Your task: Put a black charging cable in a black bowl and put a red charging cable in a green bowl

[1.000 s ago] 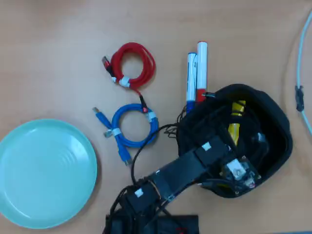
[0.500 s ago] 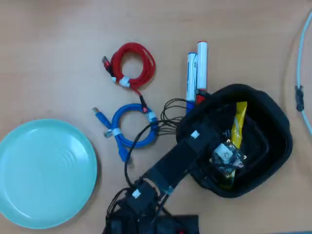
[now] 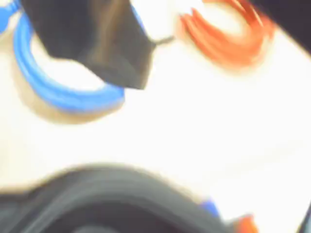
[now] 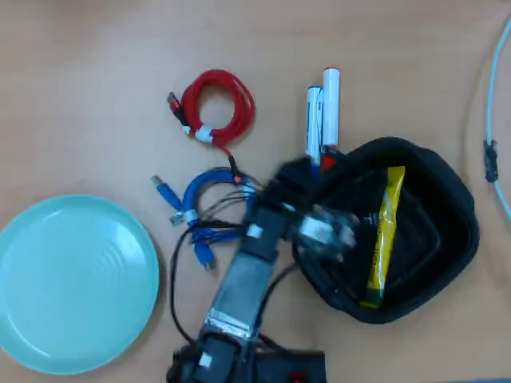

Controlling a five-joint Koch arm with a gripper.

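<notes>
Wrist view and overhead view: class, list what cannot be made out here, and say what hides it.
- Gripper: motion-blurred in the overhead view; two dark jaws show apart in the wrist view, so it is open.
- Black cable: not identifiable inside the black bowl; the arm covers its left part.
- Blue cable: partly under the arm.
- Red cable: smeared in the wrist view.

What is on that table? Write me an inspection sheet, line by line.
Surface: bare wooden table.
Job's things: red charging cable coiled on the table; green bowl empty; black bowl holds a yellow packet; black charging cable not made out.
Clutter: blue coil; two markers.
Grippers: hand blurred, between blue coil and black bowl; open.
Cables: pale cable at the overhead view's right edge.
Surroundings: nothing seen.
</notes>
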